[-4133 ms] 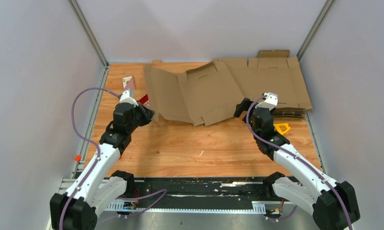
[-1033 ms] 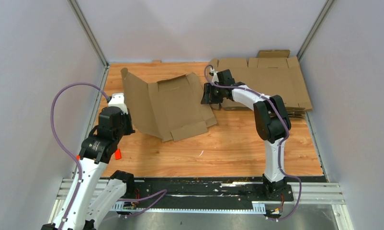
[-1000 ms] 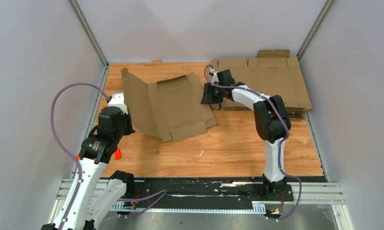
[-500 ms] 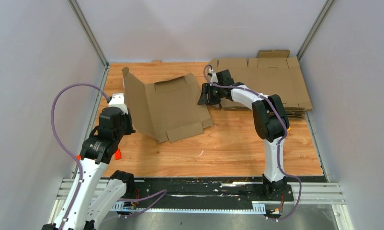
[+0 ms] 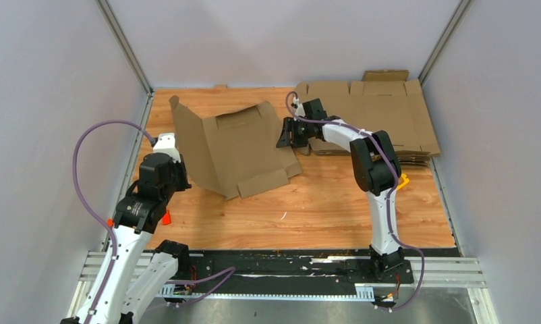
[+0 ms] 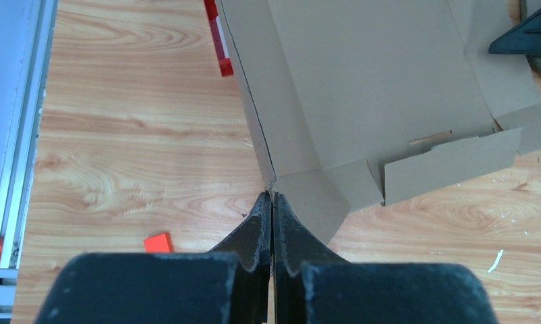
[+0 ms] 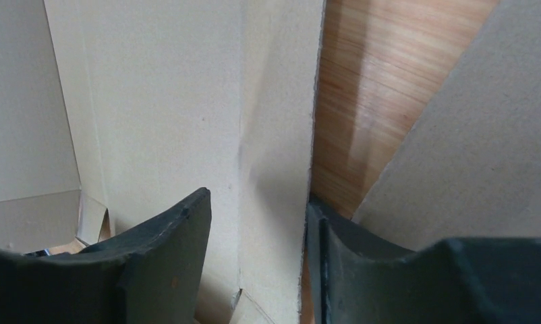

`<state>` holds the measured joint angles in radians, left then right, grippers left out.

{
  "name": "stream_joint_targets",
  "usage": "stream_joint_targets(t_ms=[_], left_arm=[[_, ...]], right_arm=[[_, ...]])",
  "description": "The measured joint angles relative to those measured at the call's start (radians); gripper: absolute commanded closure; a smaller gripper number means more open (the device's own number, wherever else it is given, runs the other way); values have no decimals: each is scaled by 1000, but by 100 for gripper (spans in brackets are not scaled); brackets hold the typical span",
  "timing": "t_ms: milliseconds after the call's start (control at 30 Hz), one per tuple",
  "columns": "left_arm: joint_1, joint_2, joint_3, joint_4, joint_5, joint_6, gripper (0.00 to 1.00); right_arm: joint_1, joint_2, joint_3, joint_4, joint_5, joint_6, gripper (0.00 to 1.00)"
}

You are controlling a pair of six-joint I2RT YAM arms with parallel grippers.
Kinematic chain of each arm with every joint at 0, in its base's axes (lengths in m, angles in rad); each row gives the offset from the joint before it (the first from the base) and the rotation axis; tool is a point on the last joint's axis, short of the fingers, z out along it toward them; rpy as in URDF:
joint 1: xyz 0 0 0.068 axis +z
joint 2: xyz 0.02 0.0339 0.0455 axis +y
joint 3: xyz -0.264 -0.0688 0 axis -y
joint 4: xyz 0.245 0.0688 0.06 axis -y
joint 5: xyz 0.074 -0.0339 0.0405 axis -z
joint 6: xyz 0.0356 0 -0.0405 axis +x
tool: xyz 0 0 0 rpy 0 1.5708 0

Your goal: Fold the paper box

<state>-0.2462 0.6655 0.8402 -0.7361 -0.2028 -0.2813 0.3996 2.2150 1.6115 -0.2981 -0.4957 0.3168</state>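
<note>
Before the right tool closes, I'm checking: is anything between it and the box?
Nothing visible. The right tool stands open astride the right edge of the box, with cardboard between the jaws. The sheet pile lies beside it, not in between.

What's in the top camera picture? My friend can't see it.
A partly folded brown paper box lies on a wooden table. The left gripper pinches its raised left side; the open right gripper straddles its right edge.

Bright, even overhead light, soft shadows; the paper box blurs close up in the right wrist view.
</note>
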Motion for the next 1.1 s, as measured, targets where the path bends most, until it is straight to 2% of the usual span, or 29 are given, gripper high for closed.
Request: stream_joint_targets(t_ms=[100, 167, 300, 433, 633, 733, 800, 833, 900, 967, 1033, 1100], left_arm=[[0, 0, -1, 2, 0, 0, 100], [0, -1, -1, 2, 0, 0, 100], [0, -2, -1, 1, 0, 0, 99], [0, -13, -2, 0, -6, 0, 97], [0, -32, -12, 0, -9, -3, 93], [0, -35, -18, 0, -1, -4, 88], [0, -35, -21, 0, 7, -7, 75], [0, -35, -22, 1, 14, -5, 65], [0, -32, -23, 2, 27, -6, 35], [0, -29, -22, 3, 36, -12, 14], [0, -27, -22, 5, 47, -11, 2], [0, -27, -22, 10, 66, -16, 0]], right_arm=[[-4, 9, 0, 3, -13, 9, 84], [-4, 9, 0, 3, -17, 11, 93], [1, -12, -17, 7, -26, 11, 99], [7, -113, -86, 2, -5, -9, 100], [57, -346, -175, 9, 83, -70, 100], [92, -476, -266, 36, 139, -84, 100], [106, -557, -337, 42, 173, -84, 100], [108, -595, -373, 42, 195, -84, 100], [105, -663, -439, 33, 238, -87, 100], [99, -717, -493, 22, 272, -93, 100], [93, -774, -553, 3, 307, -99, 100], [90, -824, -606, -13, 338, -105, 100]])
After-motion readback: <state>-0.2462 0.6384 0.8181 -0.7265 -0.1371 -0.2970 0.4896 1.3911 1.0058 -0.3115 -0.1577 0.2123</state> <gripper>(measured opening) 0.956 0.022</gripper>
